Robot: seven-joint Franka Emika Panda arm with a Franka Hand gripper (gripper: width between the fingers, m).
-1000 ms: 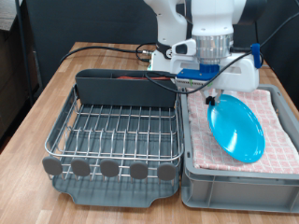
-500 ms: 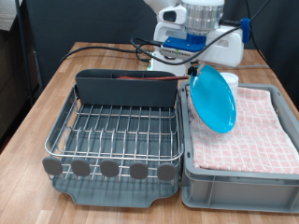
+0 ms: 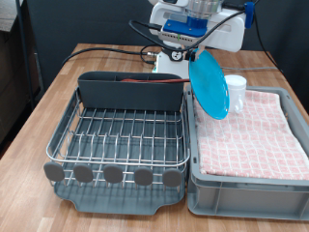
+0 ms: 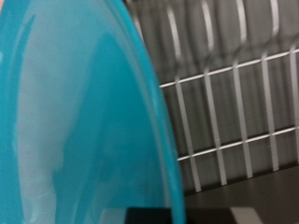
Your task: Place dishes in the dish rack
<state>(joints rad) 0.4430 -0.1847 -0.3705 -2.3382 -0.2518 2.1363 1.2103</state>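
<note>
The light-blue plate (image 3: 209, 85) hangs on edge in the air, held at its top rim by my gripper (image 3: 199, 48), which is shut on it. It hovers above the gap between the dish rack (image 3: 121, 135) and the grey tub. In the wrist view the plate (image 4: 75, 121) fills most of the picture, with the rack's wire grid (image 4: 234, 93) beyond it. The white mug (image 3: 236, 92) stands in the tub behind the plate. The rack's wire grid holds nothing. The wooden spoon lies across the top of the rack's grey caddy.
The grey tub (image 3: 246, 184) with the pink checked cloth (image 3: 253, 135) sits at the exterior view's right of the rack. Black cables (image 3: 106, 50) run across the wooden table behind the rack. The robot base (image 3: 198, 34) stands at the back.
My gripper has lifted the plate up off the checked cloth, turned it on edge and carried it towards the exterior view's left, nearer the rack. The mug has come into sight.
</note>
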